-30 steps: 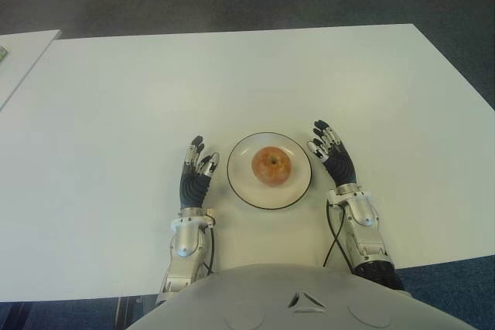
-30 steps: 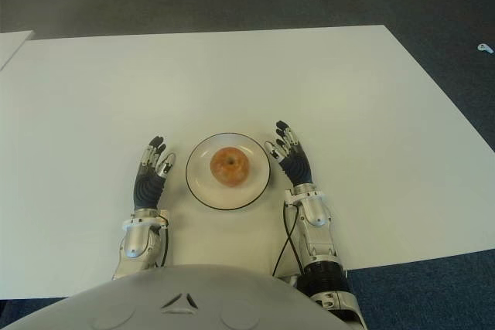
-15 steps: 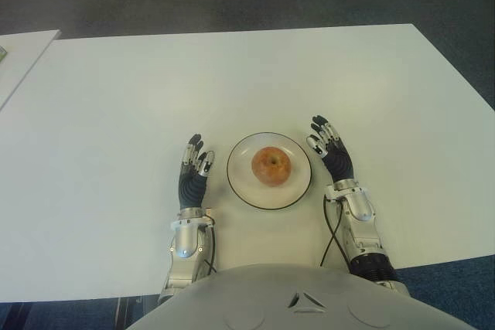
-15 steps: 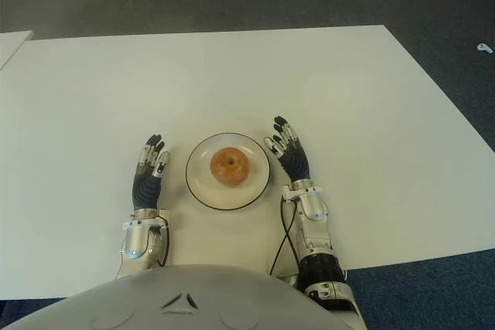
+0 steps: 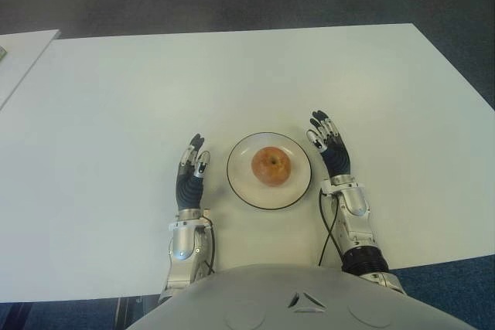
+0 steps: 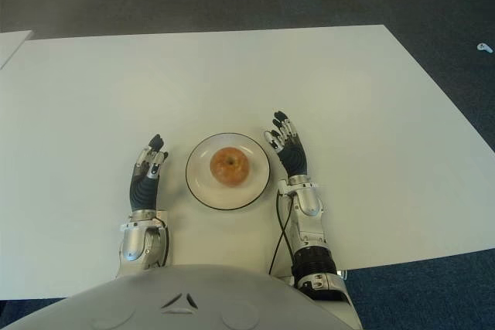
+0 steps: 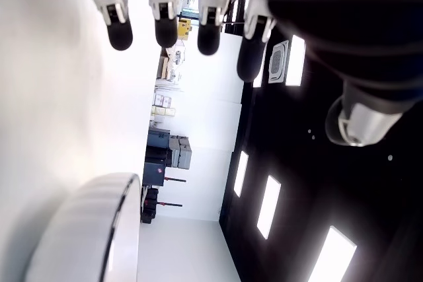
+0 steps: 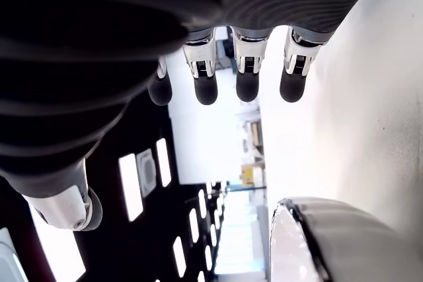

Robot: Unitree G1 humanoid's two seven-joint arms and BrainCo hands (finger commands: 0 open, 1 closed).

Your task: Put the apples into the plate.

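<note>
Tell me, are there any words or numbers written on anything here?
None can be read.
The apple, the plate and the table carry no writing.
The left hand and right hand, both open beside the plate, show no readable label.

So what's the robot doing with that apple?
Nothing is holding it right now. The apple sits in the middle of the white plate on the table. The left hand and the right hand are open and empty, one on each side of the plate.
</note>
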